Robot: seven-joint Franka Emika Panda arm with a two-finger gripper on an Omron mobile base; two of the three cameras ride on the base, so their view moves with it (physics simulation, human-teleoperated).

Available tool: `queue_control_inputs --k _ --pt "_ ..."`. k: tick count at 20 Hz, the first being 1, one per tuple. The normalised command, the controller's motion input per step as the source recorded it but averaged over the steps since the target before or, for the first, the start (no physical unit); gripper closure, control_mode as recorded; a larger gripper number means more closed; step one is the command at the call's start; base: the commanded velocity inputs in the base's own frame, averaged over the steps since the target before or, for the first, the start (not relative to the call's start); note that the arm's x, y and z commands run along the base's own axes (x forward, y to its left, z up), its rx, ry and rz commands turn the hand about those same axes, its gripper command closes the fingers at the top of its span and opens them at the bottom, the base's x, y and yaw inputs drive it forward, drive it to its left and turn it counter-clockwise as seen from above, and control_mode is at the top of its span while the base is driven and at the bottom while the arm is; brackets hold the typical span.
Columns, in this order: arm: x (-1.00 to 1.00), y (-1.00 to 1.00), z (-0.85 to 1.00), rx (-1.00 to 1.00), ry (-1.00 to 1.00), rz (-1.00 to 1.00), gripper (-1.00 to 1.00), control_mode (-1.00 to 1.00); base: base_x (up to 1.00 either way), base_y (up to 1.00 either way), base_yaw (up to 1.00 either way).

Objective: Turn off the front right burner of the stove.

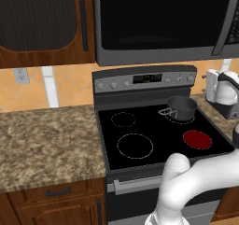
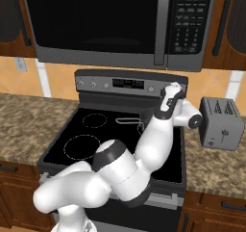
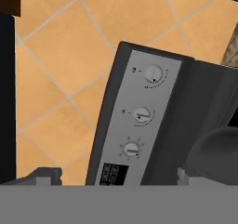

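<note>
The stove [image 1: 140,126] is a black glass-top range with a grey back panel [image 1: 144,80]. Its front right burner [image 1: 197,139] glows solid red, while the other circles are thin white outlines. My gripper [image 2: 169,88] hovers at the right end of the back panel, a short way off it. In the hand view the panel stands on end with three round knobs [image 3: 142,115] in a row and the display [image 3: 114,174] below them. My gripper [image 3: 115,175] is open, with its fingertips [image 3: 46,174] wide apart and nothing between them.
A dark pot [image 1: 182,107] with a long handle sits on the back right burner, just below my hand. A big microwave [image 1: 163,23] hangs above the stove. A grey toaster [image 2: 221,122] stands on the right counter. The granite counter [image 1: 46,140] stretches to the left.
</note>
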Motion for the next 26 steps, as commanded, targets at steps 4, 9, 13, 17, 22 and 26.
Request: queue_control_inputs --k 4,9,13,17,22,26 --pt "0.44 0.0 -0.1 0.0 0.0 0.0 -1.0 -1.0 0.0 0.0 0.0" --pt "0.37 -0.01 -0.1 0.0 0.0 0.0 -1.0 -1.0 0.0 0.0 0.0" --pt "0.26 -0.15 -0.08 0.0 0.0 0.0 -1.0 -1.0 0.0 0.0 0.0" --pt "0.28 -0.16 -0.04 0.0 0.0 0.0 -1.0 -1.0 0.0 0.0 0.0" --pt "0.31 -0.03 -0.03 0.0 0.0 0.0 -1.0 -1.0 0.0 0.0 0.0" --pt "0.23 0.0 -0.11 0.0 0.0 0.0 -1.0 -1.0 0.0 0.0 0.0"
